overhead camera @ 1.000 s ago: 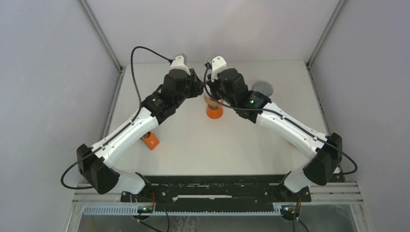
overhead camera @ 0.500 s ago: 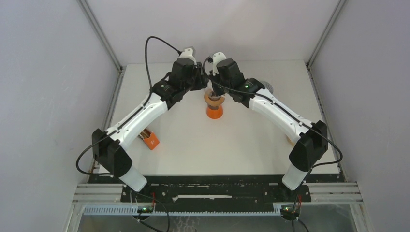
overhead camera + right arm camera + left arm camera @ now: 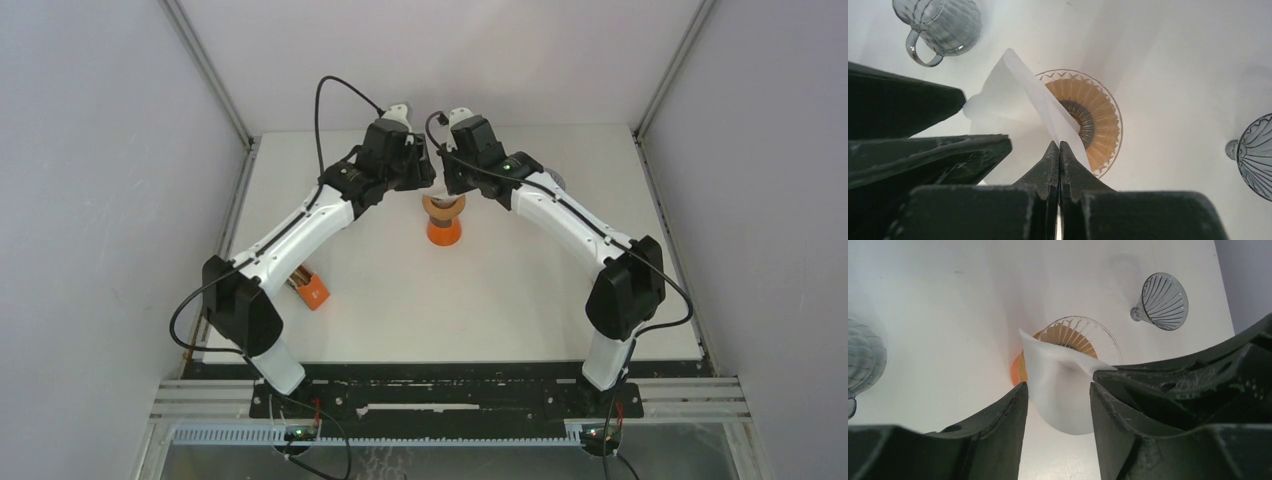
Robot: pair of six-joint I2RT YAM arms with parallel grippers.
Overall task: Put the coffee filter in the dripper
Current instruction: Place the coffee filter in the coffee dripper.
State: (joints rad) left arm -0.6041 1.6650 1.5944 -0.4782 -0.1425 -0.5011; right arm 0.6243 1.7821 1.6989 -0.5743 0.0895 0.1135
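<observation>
Currently, far middle of counter [image 3: 400,300]: left tool [image 3: 1058,382] jaws parted, right tool [image 3: 1058,145] clamped shut, both above dripper [image 3: 1078,335]. Coffee filter [image 3: 1013,95] pinched by right, loose between left's jaws, unseated over rim. Risk: off-centre release lands paper skewed, creased.

table [image 3: 400,310]: white, grey walls on three sides | orange block [image 3: 313,291]: on table near its left edge | grey ribbed glass jug [image 3: 943,20]: handle showing | grey ribbed glass cone [image 3: 1164,301]: on table, well apart from jug
</observation>
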